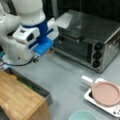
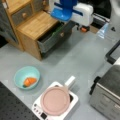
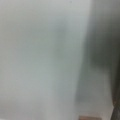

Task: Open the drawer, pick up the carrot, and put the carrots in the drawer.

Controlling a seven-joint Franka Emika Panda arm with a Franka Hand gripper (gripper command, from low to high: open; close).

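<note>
I cannot tell how the fingers are standing: the gripper (image 2: 65, 11) is showing only as a blue-and-white block in both front views, with its tips out of sight, and the wrist view is giving me nothing but pale grey surface. I am seeing the gripper hanging over the drawer (image 2: 53, 37), which is already pulled out of the wooden cabinet (image 2: 35, 23); something green is lying inside it. The carrot (image 2: 30, 81) is sitting in the teal bowl (image 2: 17, 76), well apart from the fingers, away toward a front view's bottom left, past the cabinet's corner. Its long axis is running roughly left to right in that view, tilted slightly, with the dark green end toward the left. I judge the fingers are carrying nothing orange, since the carrot is resting untouched in the bowl.
</note>
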